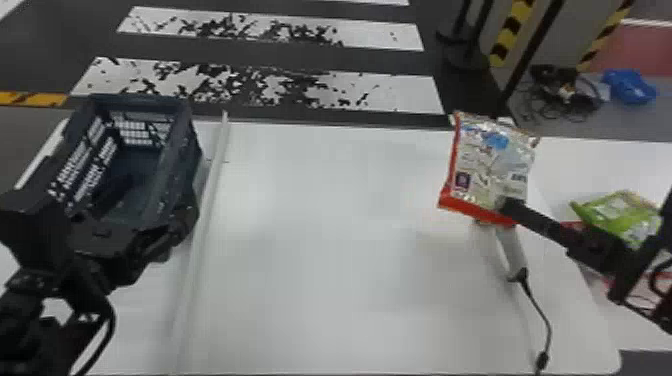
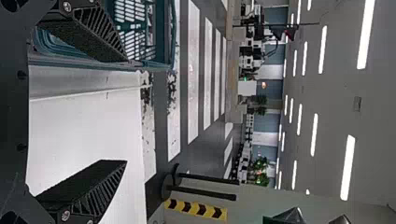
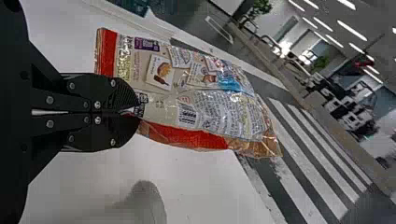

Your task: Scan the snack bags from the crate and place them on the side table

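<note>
Nearest: left arm (image 1: 35,295), lower left, its gripper (image 1: 172,232) beside crate (image 1: 181,150), fingers spread wide. Right gripper (image 1: 506,204) pressed together on edge of red-edged snack bag (image 1: 490,165), bag raised over white table (image 1: 325,260). Handheld scanner (image 1: 511,250) partly behind bag, cord trailing across smooth tabletop. Green bag (image 1: 620,212) on side table (image 1: 610,162), right. Beyond: dark floor, worn white stripes (image 1: 280,90), yellow-black pillar markings (image 1: 510,35), tangled cables (image 1: 565,92). Ceiling lights (image 2: 348,168) glowing in left wrist view.

Striped floor (image 1: 260,92) | white table (image 1: 320,280) | lit ceiling lamps (image 2: 348,168) | green plants (image 2: 260,170)
</note>
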